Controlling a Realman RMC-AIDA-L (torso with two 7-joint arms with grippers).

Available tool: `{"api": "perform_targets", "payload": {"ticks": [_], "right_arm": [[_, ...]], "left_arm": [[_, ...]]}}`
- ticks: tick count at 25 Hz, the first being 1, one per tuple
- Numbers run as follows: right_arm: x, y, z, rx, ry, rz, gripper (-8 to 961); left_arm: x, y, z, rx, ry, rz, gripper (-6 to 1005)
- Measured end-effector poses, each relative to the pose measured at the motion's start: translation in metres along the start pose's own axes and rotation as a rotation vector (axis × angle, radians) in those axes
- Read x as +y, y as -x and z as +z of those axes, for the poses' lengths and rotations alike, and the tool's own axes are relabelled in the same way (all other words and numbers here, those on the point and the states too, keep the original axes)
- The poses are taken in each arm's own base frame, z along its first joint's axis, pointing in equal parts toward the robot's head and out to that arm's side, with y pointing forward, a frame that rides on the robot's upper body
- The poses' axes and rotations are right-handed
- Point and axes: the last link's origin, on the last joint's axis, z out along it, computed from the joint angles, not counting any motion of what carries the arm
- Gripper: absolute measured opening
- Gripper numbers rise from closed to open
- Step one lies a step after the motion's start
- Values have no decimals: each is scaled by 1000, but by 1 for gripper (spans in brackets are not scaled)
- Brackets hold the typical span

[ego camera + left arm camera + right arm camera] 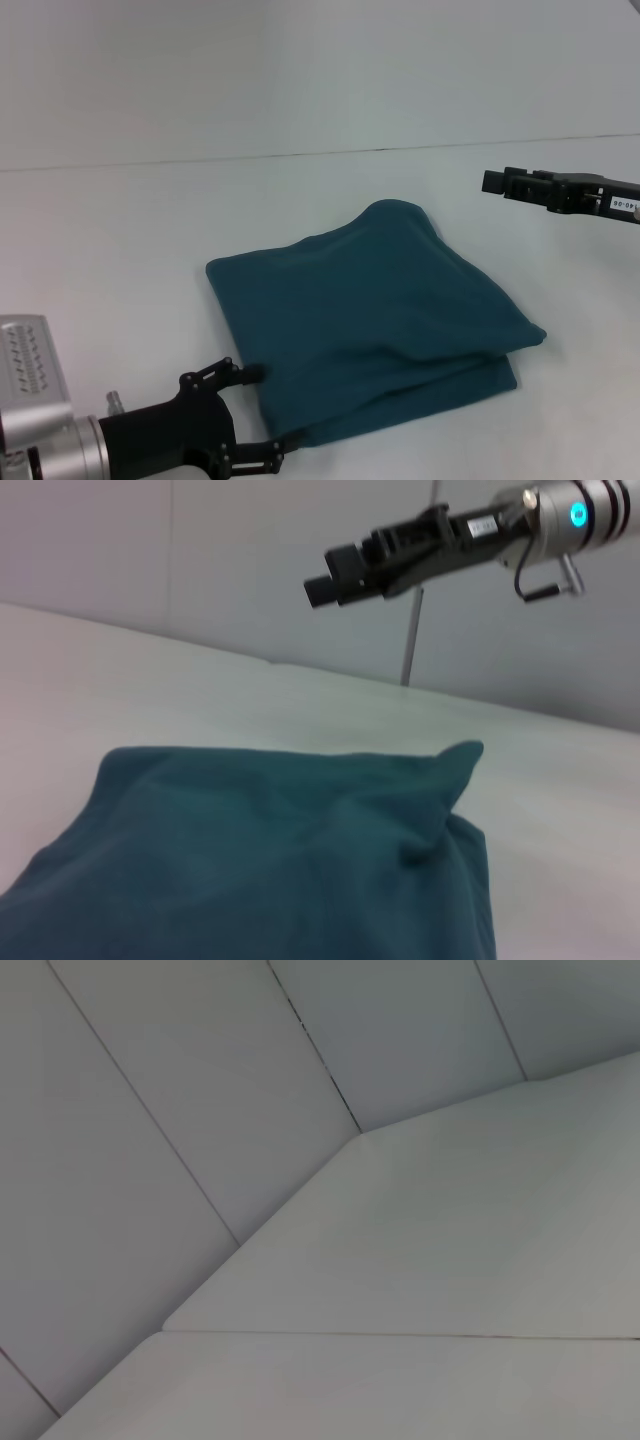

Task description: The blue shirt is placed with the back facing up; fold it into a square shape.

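Left pincer (262,412) spread wide at the folded blue shirt's (370,315) near corner, touching it, while the right pincer (495,182) hangs partly open above the worktop (120,250).

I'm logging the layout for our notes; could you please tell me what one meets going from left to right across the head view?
Left gripper at the near left, fingers open at the shirt's edge → the blue shirt, folded on the white table → right gripper, raised at the far right.
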Motion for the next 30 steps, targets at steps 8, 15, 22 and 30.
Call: {"api": "perform_targets", "payload": {"ticks": [8,15,22,30], "right_arm": [[1,2,2,0,5,5,560],[1,5,3,-1,7,0,560],[0,6,3,-4,-1,-2,559],[0,6,4,-6,-6,0,558]], "left_arm": [[4,10,5,14,-44,51,947],[5,13,5,31,-70,75,947],[6,15,4,27,-71,97,947],[10,18,4,26,-63,115,948]]}}
